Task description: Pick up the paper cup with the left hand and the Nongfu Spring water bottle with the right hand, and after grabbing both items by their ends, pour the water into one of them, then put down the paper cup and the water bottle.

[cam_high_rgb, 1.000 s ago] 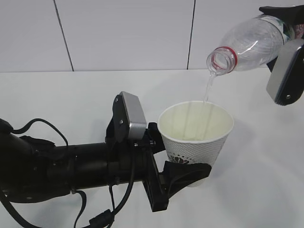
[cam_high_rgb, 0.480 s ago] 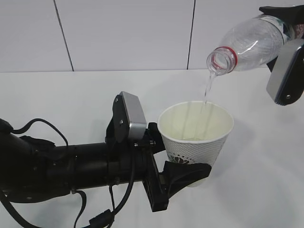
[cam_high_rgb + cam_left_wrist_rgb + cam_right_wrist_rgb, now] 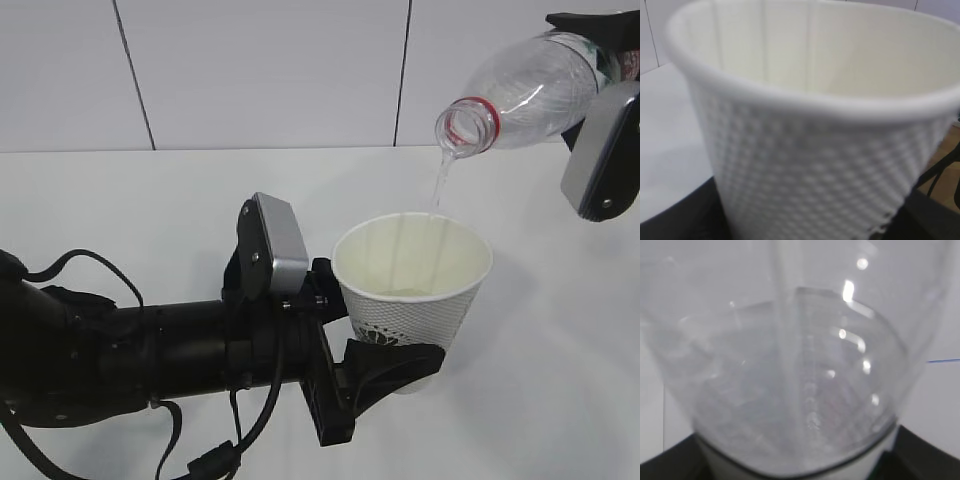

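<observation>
- The paper cup [image 3: 412,290] is held upright above the white desk [image 3: 150,200], clamped low on its wall by the left end effector [image 3: 385,345], whose black fingers are closed against both sides of the cup's base.
- In the left wrist view the cup's dimpled white wall [image 3: 810,175] fills nearly the whole frame, with the rolled rim seen across the top.
- A dark logo is partly visible on the cup's side, just above the front finger.
- The Nongfu Spring water bottle [image 3: 525,92] is held tilted at the upper right, neck down and to the left, its red neck ring just above and right of the cup's rim.
- The bottle's lower, labelled end is gripped by the right end effector [image 3: 600,60], clamped on the bottle; the fingertips themselves are in view against the bottle.
- A thin stream of water [image 3: 438,185] is seen falling from the bottle's mouth into the cup's far side.
- Through the right wrist view the clear bottle body [image 3: 795,365] is seen blurred.
</observation>
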Controlling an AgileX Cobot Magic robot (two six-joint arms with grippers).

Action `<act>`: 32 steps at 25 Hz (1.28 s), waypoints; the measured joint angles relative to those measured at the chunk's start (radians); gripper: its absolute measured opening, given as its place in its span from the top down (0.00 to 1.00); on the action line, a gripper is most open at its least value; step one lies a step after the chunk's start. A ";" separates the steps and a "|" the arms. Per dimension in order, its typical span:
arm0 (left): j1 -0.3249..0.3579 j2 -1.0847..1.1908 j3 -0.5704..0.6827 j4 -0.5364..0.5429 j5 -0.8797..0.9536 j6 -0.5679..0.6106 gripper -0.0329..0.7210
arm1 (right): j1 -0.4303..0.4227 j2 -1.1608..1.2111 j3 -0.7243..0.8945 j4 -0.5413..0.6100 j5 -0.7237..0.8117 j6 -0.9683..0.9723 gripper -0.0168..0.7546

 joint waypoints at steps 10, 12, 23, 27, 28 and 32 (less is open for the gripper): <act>0.000 0.000 0.000 0.000 0.000 0.000 0.26 | 0.000 0.000 0.000 0.000 -0.002 0.000 0.39; 0.000 0.000 0.000 0.000 0.000 0.000 0.26 | 0.000 0.000 0.000 0.000 -0.002 0.000 0.39; 0.000 0.000 0.000 0.000 0.000 0.000 0.26 | 0.000 0.000 0.000 0.000 -0.002 0.000 0.39; 0.000 0.000 0.000 0.000 0.000 0.000 0.26 | 0.000 0.000 0.000 0.000 -0.002 0.000 0.39; 0.000 0.000 0.000 0.000 0.000 0.000 0.26 | 0.000 0.000 0.000 0.000 -0.002 -0.002 0.39; 0.000 0.000 0.000 0.000 0.000 0.000 0.26 | 0.000 0.000 0.000 0.000 -0.002 -0.004 0.39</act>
